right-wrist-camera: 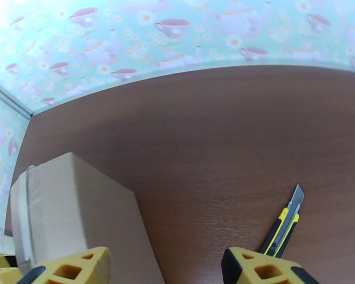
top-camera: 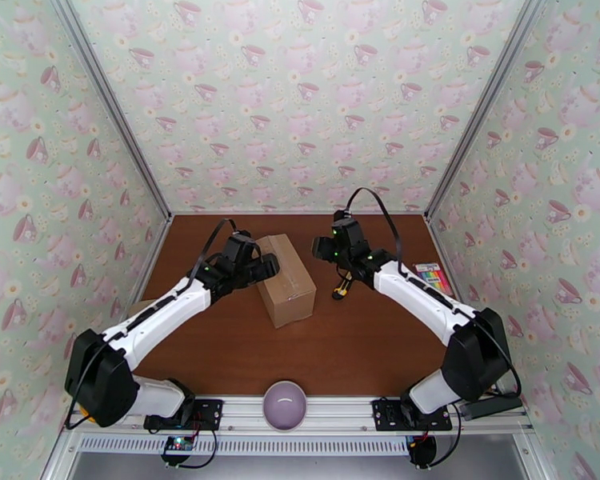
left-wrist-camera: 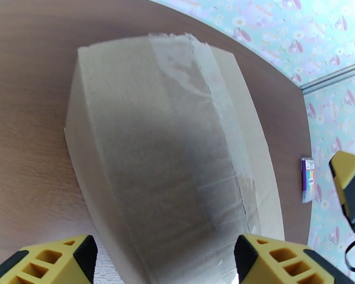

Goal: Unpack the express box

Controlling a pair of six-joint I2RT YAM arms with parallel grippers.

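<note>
sitting mid-bench (top-camera: 356,346), the express box (top-camera: 284,280) has its tape (left-wrist-camera: 201,114) uncut and flaps shut. left pincer (top-camera: 262,267) over it and right pincer (top-camera: 326,248) near the utility knife (right-wrist-camera: 284,223) are both spread, empty. all unpacking seems left.

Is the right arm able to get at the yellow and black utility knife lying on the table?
Probably yes: the open right hand hovers close by the yellow-and-black utility knife, which lies uncovered, the brown cardboard box off to one side.
</note>
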